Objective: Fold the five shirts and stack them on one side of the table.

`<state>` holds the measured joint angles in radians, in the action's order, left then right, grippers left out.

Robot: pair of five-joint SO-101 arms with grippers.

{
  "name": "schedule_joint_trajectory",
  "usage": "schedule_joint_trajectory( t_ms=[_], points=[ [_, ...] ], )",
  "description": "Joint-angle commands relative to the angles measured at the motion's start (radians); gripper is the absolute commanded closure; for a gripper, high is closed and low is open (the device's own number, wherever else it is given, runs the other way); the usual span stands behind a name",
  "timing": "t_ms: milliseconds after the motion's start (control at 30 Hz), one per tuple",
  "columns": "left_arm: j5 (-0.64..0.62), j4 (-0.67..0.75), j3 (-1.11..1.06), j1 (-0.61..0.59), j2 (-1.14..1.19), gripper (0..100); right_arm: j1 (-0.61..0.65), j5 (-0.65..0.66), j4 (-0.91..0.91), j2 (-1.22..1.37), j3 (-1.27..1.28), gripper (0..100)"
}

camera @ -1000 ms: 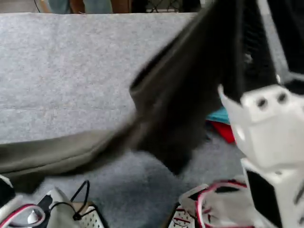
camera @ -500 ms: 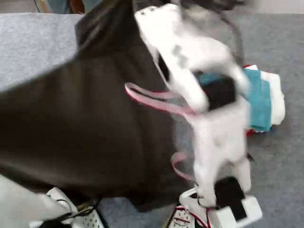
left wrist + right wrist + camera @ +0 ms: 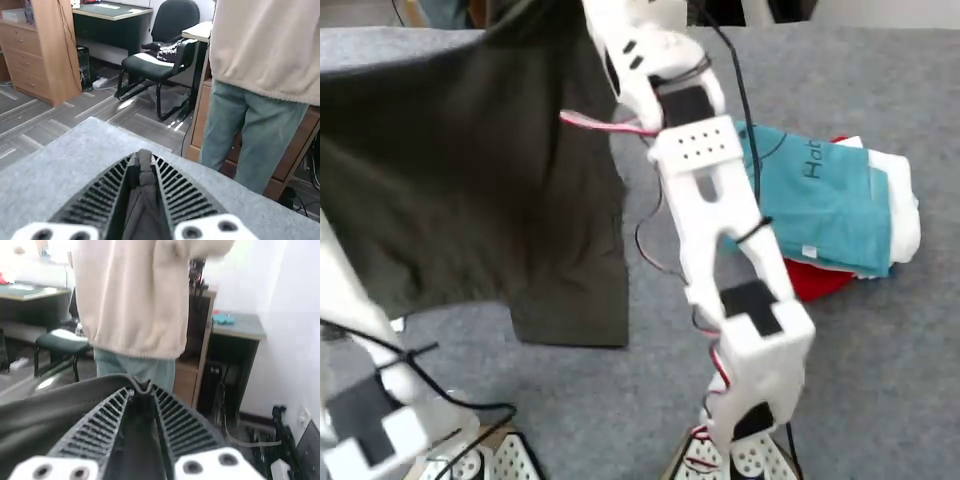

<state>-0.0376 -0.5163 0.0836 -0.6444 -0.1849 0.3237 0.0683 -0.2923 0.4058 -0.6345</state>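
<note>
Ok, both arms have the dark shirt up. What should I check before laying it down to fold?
1. Left pincer shut on the dark shirt: ok, fabric sits between its jaws.
2. Right pincer shut on the same shirt: ok.
3. Shirt apart from the folded stack: ok.
4. Stack sits at one side of the table: ok.
5. Shirt spread smooth, no doubled layer: cannot tell.
6. Pink cable clear of the cloth: cannot tell.
</note>
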Motion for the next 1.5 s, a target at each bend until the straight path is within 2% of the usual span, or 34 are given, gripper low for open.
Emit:
schedule_joint_trajectory(
  t_ms=[0,200,433,567,700,800,933,1067,1233,1333,1467],
  points=[
    [0.011,-0.002,0.163,0.019,0.081,97,-0.017,-0.002,-0.112,0.119,-0.334,98.5],
    [0.011,-0.161,0.239,0.007,0.195,97,-0.014,-0.006,-0.400,0.351,-0.696,98.5],
    [0.011,-0.339,0.239,-0.038,0.222,97,0.038,0.000,-0.930,0.470,-1.049,98.5],
    [0.011,-0.446,0.163,-0.041,0.226,97,0.063,0.002,-1.134,0.453,-1.027,98.4],
    [0.031,-0.445,0.001,-0.044,0.224,97,0.087,0.008,-1.310,0.446,-1.032,98.4],
    [0.100,-0.436,-0.122,-0.044,0.224,97,0.124,0.080,-1.476,0.453,-1.020,98.4],
    [0.117,-0.330,-0.308,-0.070,0.215,97,0.132,-0.005,-1.476,0.452,-0.949,98.5],
    [0.117,-0.278,-0.418,-0.157,0.215,97,0.186,-0.044,-1.478,0.401,-0.828,98.5],
    [0.147,-0.284,-0.430,-0.252,0.215,97,0.218,-0.060,-1.476,0.306,-0.588,98.5],
    [0.218,-0.327,-0.426,-0.262,0.215,97,0.193,-0.071,-1.475,0.260,-0.470,98.5],
    [0.250,-0.405,-0.433,-0.255,0.183,97,0.183,-0.063,-1.475,0.180,-0.348,98.5]
  ],
)
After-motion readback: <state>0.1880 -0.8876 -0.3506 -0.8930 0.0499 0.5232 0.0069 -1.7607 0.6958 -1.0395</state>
